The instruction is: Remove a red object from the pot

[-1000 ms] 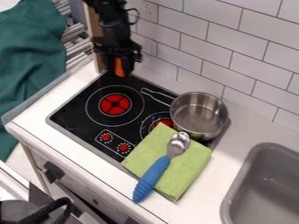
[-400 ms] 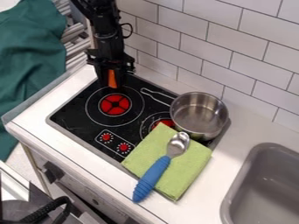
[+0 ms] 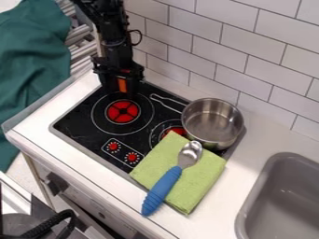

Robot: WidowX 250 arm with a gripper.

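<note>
the red object (image 3: pixel 122 85), looking nearly orange here, is sitting upright between the jaws of the gripper (image 3: pixel 122 94), which are pinching it from either side, probably so that it can be lowered straight down. the gripper is hanging low over the back of the left burner (image 3: pixel 122 111); whether the object is touching the stove (image 3: pixel 78 123) i cannot tell. the pot (image 3: pixel 218 135) is standing well apart, at the stove's right end, so the removal itself is looking done and only a gentle release seems to be remaining. letting go too high could be tipping the object over. nearer the front, the green cloth (image 3: pixel 199 177) is overlapping stove and counter (image 3: pixel 218 221), perhaps cushioning the spoon (image 3: pixel 169 183) that is lying across it, beyond which the sink (image 3: pixel 265 196) is sitting.
</note>
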